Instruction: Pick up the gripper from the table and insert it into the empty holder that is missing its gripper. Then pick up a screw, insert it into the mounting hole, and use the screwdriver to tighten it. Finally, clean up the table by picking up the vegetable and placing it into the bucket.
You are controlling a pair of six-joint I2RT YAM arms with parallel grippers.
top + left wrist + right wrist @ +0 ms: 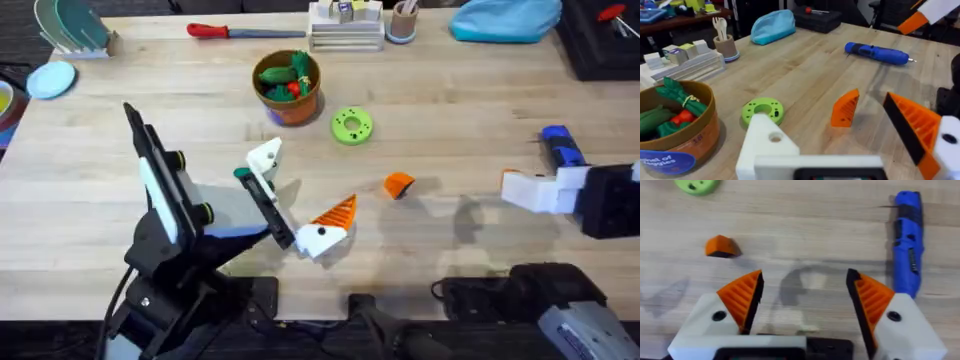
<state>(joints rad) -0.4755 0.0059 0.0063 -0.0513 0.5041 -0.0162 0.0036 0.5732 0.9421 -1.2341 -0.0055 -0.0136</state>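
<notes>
- Loose gripper (399, 184) lies on the table (460, 90), just right of the left gripper (300, 200), whose holder (266, 156) is bare.
- Left gripper spread, holding nothing; right gripper (805, 300) spread too, near the screwdriver (907, 242).
- My worry: the wedge is small and slanted, so a skewed pinch could squirt it away from the holder.

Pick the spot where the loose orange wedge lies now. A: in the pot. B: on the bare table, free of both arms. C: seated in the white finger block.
B: the orange wedge lies alone on the table, between the two end effectors, touching neither.
</notes>
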